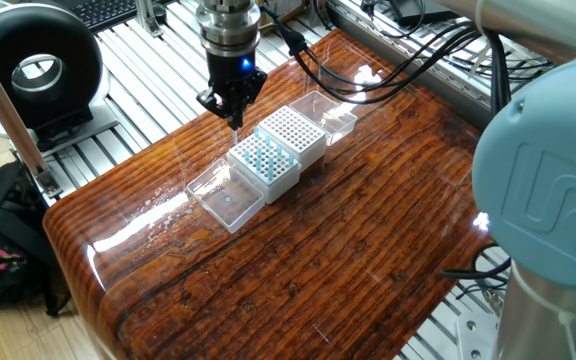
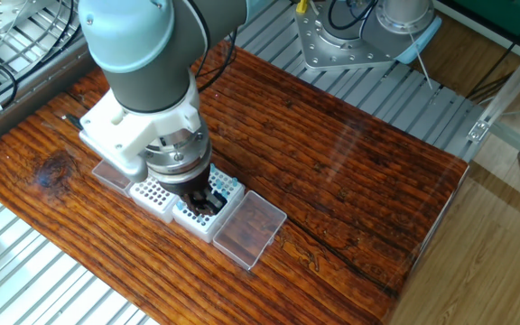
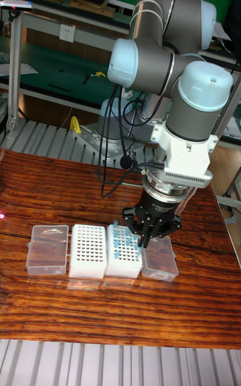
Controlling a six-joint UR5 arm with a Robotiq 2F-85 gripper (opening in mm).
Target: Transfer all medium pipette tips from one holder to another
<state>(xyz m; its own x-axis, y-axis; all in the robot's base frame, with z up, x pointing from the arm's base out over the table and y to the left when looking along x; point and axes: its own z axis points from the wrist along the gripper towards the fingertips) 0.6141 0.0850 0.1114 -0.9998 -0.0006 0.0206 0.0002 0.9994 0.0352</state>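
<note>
My gripper (image 1: 233, 110) hangs over the far left edge of a white holder (image 1: 268, 172) that carries several light-blue medium pipette tips (image 1: 265, 155). Its fingers are drawn together, and a thin pale tip (image 1: 235, 127) pokes down from between them. A second white holder (image 1: 293, 133), with only bare grid holes, stands directly against the first. From the other side, the gripper (image 2: 203, 196) covers part of the tip-filled holder (image 2: 227, 188), with the bare holder (image 2: 150, 193) beside it. In the tall view the gripper (image 3: 148, 237) is just above the tips (image 3: 120, 237).
Each holder's clear hinged lid lies open flat on the wooden table (image 1: 348, 250), one (image 1: 226, 197) at the near end and one (image 1: 326, 110) at the far end. Black cables (image 1: 368, 70) trail over the table's back edge. A black round device (image 1: 33, 70) sits off to the left.
</note>
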